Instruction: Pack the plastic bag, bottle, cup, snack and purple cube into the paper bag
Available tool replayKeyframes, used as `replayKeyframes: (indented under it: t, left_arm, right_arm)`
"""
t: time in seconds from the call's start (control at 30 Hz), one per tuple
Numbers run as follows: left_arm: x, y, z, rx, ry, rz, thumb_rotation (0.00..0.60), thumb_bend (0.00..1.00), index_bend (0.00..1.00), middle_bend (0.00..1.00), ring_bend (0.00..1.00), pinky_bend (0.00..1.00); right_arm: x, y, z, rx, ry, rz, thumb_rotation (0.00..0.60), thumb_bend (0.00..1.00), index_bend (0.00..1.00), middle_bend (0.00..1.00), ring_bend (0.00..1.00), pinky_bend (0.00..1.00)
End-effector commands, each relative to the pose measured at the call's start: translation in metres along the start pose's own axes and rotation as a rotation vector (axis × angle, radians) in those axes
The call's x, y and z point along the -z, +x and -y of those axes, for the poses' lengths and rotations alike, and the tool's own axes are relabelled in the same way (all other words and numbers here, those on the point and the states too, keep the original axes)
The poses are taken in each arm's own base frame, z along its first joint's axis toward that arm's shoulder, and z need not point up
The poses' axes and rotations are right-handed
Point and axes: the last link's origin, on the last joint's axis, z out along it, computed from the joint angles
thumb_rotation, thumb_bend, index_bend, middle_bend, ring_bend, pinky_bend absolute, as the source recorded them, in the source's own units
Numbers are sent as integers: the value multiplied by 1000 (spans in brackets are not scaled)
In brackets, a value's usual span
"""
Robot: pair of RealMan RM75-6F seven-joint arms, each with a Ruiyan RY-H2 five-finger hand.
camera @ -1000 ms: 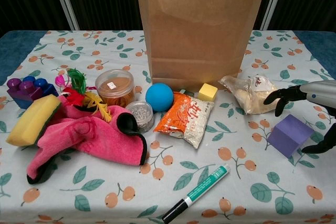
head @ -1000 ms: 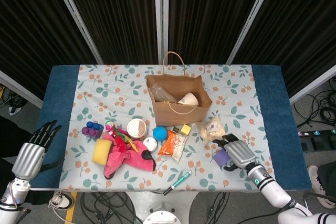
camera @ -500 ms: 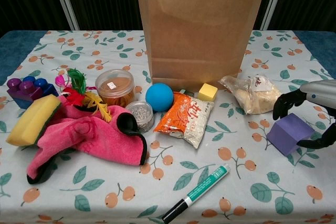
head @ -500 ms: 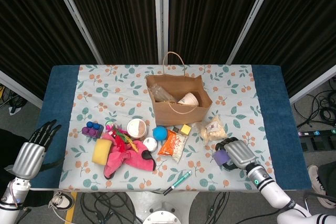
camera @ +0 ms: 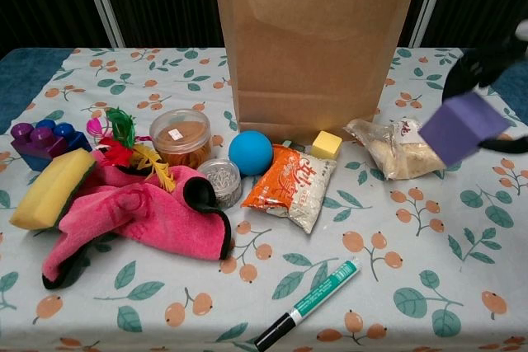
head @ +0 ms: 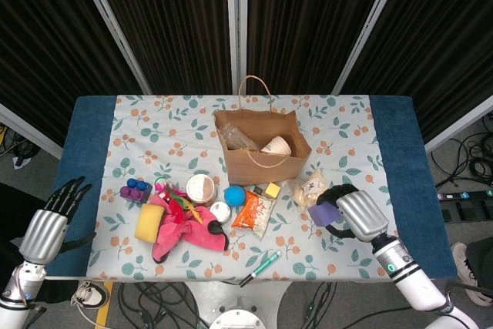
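The bench wears a pale cloth printed with orange fruit and green leaves, with bare blue strips at both ends. Behind it hang dark pleated curtains split by pale metal bars, and cables lie on the floor to the right.

The right hand grips the purple cube, fingers wrapped round it, lifted clear of the cloth. Just to its left lies the plastic bag. Further left the snack rests flat on the cloth. The paper bag stands upright beyond and left of the hand, with the cup and the bottle inside.

The left hand hangs off the bench's left end, fingers spread, holding nothing.
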Motion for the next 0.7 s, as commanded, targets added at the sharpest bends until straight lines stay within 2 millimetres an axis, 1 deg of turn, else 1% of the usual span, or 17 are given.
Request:
replayKeyframes:
  t: [0.03, 0.07, 0.13, 0.17, 0.23, 0.27, 0.33, 0.37, 0.47, 0.57, 0.63, 0.7]
  left_arm:
    - [0, 0, -1, -1, -3, 0, 600, 0, 87, 75, 62, 183]
    - [0, 0, -1, 1, -4, 0, 600, 0, 87, 75, 62, 183]
    - [-1, 1, -2, 1, -6, -1, 600, 0, 87, 75, 62, 183]
    - [-2, 0, -3, 2, -7, 0, 600, 0, 87, 75, 63, 184]
    - [-4, 0, -4, 4, -12, -1, 600, 0, 88, 75, 63, 184]
    - [-5, 0, -5, 5, -15, -3, 600, 0, 88, 75, 63, 184]
    - [-6, -1, -6, 6, -20, -4, 600, 0, 87, 75, 62, 184]
    - [-7, -1, -6, 5, -20, -5, 600, 0, 87, 75, 62, 184]
    - [-9, 0, -5, 4, -14, -7, 600, 0, 87, 76, 62, 183]
    - [-10, 1, -3, 1, -9, -7, 600, 0, 87, 75, 63, 183]
    - [-10, 0, -2, 0, -5, -5, 600, 0, 87, 75, 63, 183]
    - [-11, 0, -1, 1, -1, -4, 600, 0, 87, 76, 62, 183]
  right_arm:
    - [-3, 77, 30, -14, 87, -230, 600, 197, 396, 435, 271, 270]
    - [-6, 94, 38, -18, 105, -277, 600, 196, 396, 435, 271, 270]
    - [-13, 116, 50, -27, 127, -324, 600, 196, 396, 436, 271, 270]
    - [-20, 126, 57, -38, 134, -338, 600, 196, 396, 435, 272, 270]
    - [-33, 138, 65, -56, 137, -340, 600, 196, 396, 435, 272, 270]
    - [-44, 142, 69, -59, 134, -336, 600, 196, 396, 435, 272, 270]
    - [-62, 146, 74, -63, 126, -332, 600, 196, 396, 435, 272, 270]
    - [-75, 145, 78, -71, 121, -329, 600, 196, 396, 435, 272, 270]
    - [-106, 140, 85, -110, 101, -322, 600, 198, 396, 435, 271, 270]
    - [-132, 134, 90, -128, 71, -329, 600, 202, 397, 433, 271, 270]
    - [-145, 129, 93, -138, 55, -314, 600, 190, 390, 416, 259, 255]
    - [-151, 123, 96, -143, 53, -273, 600, 130, 322, 360, 194, 187]
